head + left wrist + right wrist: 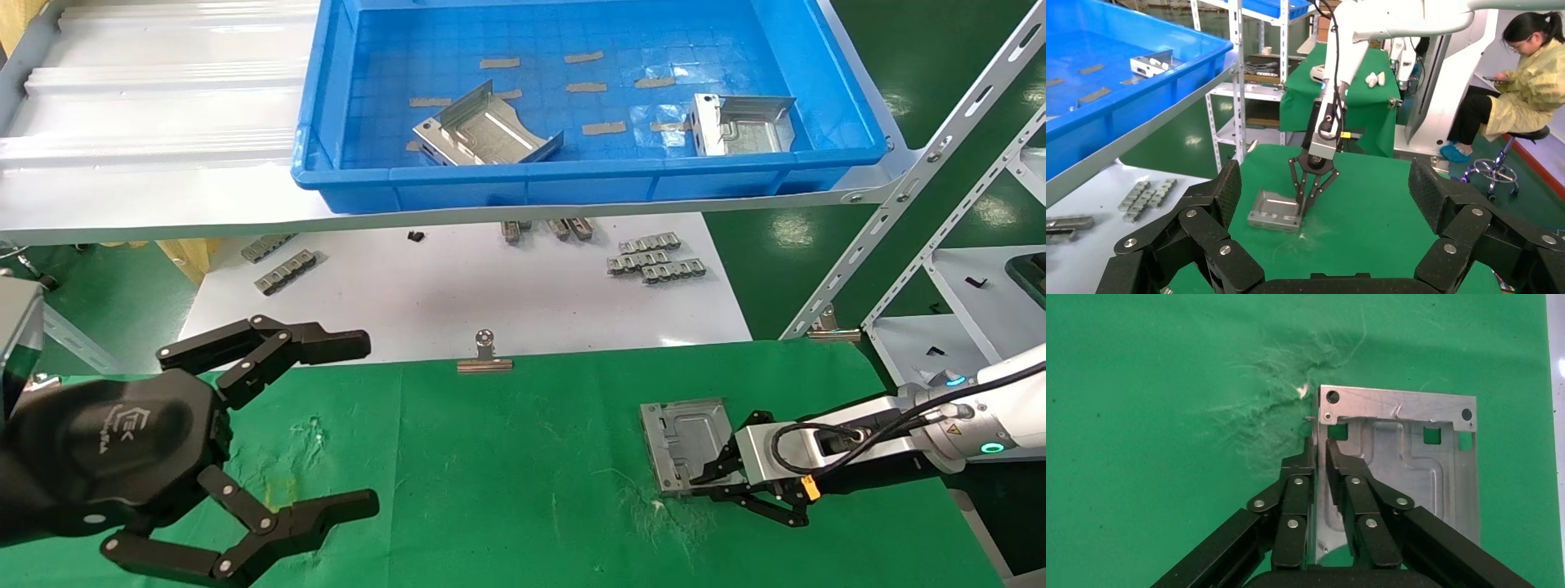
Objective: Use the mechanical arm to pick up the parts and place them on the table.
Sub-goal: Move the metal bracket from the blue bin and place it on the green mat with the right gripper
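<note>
Closest to your head camera, your left gripper [327, 425] hangs wide open above the green table [507, 474], holding nothing. Beyond it, up on the ribbed shelf [147, 106], the blue bin [588, 180] holds two silver parts [486, 135] [744, 122]. Off to its right, your right gripper [701, 482] sits low at the cloth, fingers [1338, 462] pinched on the upturned side flange of a third part [685, 441] lying flat on the table.

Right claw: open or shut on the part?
Shut on the part: right claw fingers pinch its side flange as it lies on the table.
</note>
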Robot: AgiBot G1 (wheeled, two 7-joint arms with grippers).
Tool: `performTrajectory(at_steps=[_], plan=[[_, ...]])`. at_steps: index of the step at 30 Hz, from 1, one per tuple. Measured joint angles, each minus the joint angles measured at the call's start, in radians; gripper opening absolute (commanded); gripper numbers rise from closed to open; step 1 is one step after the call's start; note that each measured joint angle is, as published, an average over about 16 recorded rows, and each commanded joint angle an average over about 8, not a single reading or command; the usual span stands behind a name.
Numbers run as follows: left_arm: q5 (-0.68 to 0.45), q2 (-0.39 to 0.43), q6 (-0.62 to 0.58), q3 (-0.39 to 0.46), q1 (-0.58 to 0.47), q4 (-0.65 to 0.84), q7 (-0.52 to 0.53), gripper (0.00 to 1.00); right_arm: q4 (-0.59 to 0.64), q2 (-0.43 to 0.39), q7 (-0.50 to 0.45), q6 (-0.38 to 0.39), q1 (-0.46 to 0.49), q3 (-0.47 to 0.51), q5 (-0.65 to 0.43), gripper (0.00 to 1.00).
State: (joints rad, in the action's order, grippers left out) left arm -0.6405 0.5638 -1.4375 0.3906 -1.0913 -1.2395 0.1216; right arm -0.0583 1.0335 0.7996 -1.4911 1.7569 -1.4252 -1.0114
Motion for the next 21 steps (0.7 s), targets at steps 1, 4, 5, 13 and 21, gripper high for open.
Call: performTrajectory(at_steps=[1, 4, 5, 13, 21], plan=[[0.0, 0.0, 0.0, 0.0, 0.0, 0.0, 0.0, 1.0, 0.002, 0.001, 0.004, -0.003, 0.003, -0.001, -0.001, 1.0], [0.0, 0.0, 0.0, 0.0, 0.0, 0.0, 0.0, 1.0, 0.006, 0.002, 0.009, -0.017, 0.012, 0.0, 0.0, 1.0], [0.0, 0.0, 0.0, 0.0, 0.0, 0.0, 0.0, 1.0, 0.006, 0.002, 0.009, -0.023, 0.015, 0.001, 0.002, 1.0], [0.0, 0.0, 0.0, 0.0, 0.0, 0.0, 0.0, 1.0, -0.011, -0.014, -0.041, -0.078, 0.033, 0.027, 0.048, 1.0], [0.0, 0.0, 0.0, 0.0, 0.0, 0.0, 0.0, 1.0, -0.04, -0.038, -0.118, -0.108, 0.03, 0.061, 0.109, 1.0]])
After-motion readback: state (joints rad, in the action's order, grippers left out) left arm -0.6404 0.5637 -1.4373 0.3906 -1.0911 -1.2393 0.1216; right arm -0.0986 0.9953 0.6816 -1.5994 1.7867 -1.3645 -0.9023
